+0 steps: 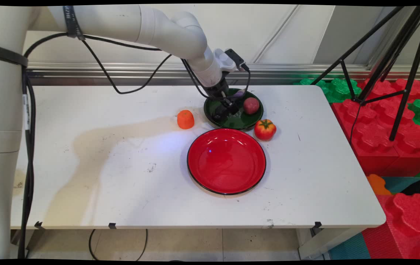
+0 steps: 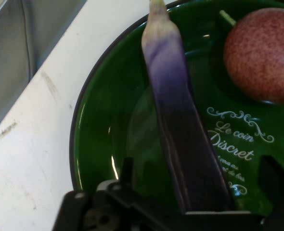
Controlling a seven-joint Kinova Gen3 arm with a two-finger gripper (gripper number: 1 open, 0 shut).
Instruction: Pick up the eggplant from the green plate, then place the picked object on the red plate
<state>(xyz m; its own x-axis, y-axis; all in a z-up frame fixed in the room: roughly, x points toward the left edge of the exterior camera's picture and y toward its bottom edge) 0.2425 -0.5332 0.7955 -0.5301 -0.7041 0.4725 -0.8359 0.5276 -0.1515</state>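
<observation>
My gripper (image 1: 228,109) is down inside a dark green plate (image 1: 256,118) at the back of the table. In the hand view a long purple aubergine with a pale tip (image 2: 173,82) lies on the green plate (image 2: 108,125) and runs up from between my fingers. The gripper (image 2: 202,175) is open, one finger (image 2: 127,168) to the left of the aubergine with a gap and the other at its far right. A speckled red round fruit (image 2: 262,57) sits in the same plate, to the right of the aubergine, also seen as the red fruit (image 1: 251,105) in the main view.
An empty red plate (image 1: 226,161) lies just in front of the green one. A tomato (image 1: 265,129) stands at the green plate's front right, an orange fruit (image 1: 185,119) to its left. Tripod legs (image 1: 397,73) and big foam blocks (image 1: 397,140) stand off the table's right end.
</observation>
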